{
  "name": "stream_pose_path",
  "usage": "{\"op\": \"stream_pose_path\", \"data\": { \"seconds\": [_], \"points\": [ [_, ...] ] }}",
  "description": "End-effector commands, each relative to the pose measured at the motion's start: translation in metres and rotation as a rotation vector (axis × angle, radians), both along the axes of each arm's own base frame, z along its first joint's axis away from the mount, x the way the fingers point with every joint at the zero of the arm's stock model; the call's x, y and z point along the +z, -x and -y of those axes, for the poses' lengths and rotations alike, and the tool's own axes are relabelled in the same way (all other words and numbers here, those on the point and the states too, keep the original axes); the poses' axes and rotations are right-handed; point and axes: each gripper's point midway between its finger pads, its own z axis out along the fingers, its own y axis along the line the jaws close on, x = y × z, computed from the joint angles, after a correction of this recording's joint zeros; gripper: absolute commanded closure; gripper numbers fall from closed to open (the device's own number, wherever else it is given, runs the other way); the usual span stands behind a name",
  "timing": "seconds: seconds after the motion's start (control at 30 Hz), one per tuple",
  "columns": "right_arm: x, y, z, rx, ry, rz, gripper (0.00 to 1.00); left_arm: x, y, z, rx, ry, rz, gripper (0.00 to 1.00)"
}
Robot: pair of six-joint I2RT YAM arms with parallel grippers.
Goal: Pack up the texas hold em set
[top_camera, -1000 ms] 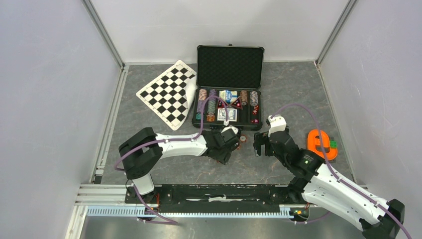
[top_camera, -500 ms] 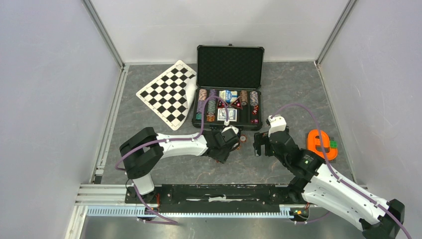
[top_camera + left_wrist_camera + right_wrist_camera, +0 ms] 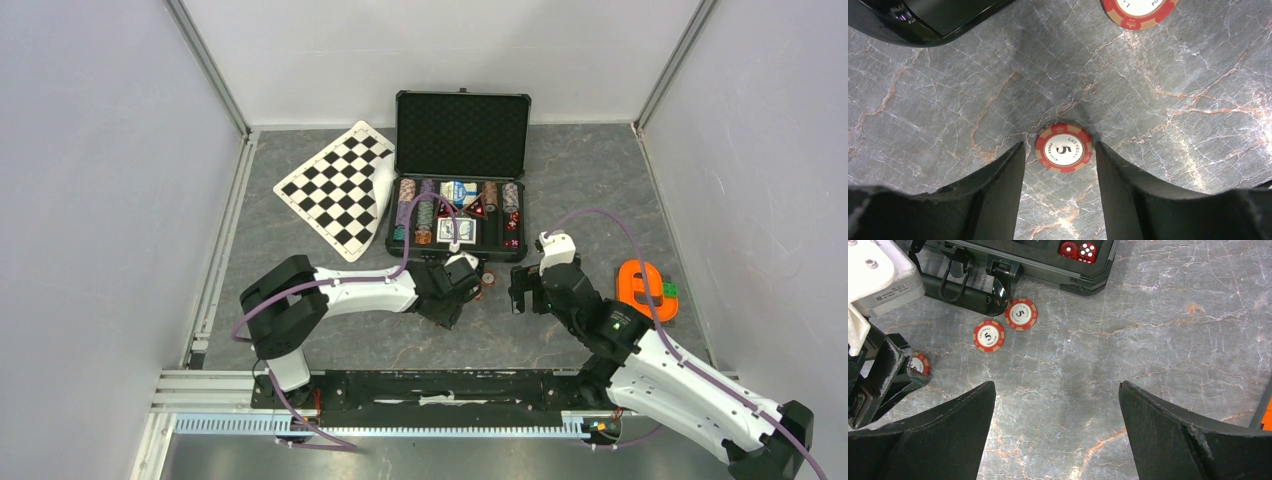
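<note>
The black case (image 3: pixel 455 247) lies open at the back of the table, its foam slots holding chip rows, card decks and red dice (image 3: pixel 1078 250). Loose red "5" poker chips (image 3: pixel 487 279) lie on the table in front of it. My left gripper (image 3: pixel 1059 146) is down at the table, open, with one flat chip (image 3: pixel 1064 148) between its fingertips, the right one almost touching. A second chip (image 3: pixel 1138 10) lies further on. In the right wrist view two chips (image 3: pixel 988 335) (image 3: pixel 1021 314) rest by the case handle (image 3: pixel 955 290). My right gripper (image 3: pixel 1057 385) hangs wide open over bare table, empty.
A black-and-white checkered board (image 3: pixel 340 186) lies left of the case, touching its side. An orange object (image 3: pixel 645 288) sits at the right, close to my right arm. Grey walls enclose the table on three sides.
</note>
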Motion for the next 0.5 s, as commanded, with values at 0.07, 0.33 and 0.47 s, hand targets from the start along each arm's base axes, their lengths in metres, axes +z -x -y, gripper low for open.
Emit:
{"op": "stream_pose_path", "data": {
  "seconds": [0.07, 0.33, 0.47],
  "points": [
    [0.008, -0.004, -0.002, -0.012, -0.034, 0.03, 0.01, -0.005, 0.012, -0.004, -0.006, -0.037, -0.072, 0.39],
    [0.008, -0.004, -0.003, -0.011, -0.038, 0.031, 0.01, -0.009, 0.011, 0.003, -0.03, -0.036, -0.084, 0.44],
    [0.009, -0.003, -0.001, -0.016, -0.036, 0.033, 0.01, -0.008, 0.007, 0.008, -0.042, -0.04, -0.079, 0.45]
  ]
}}
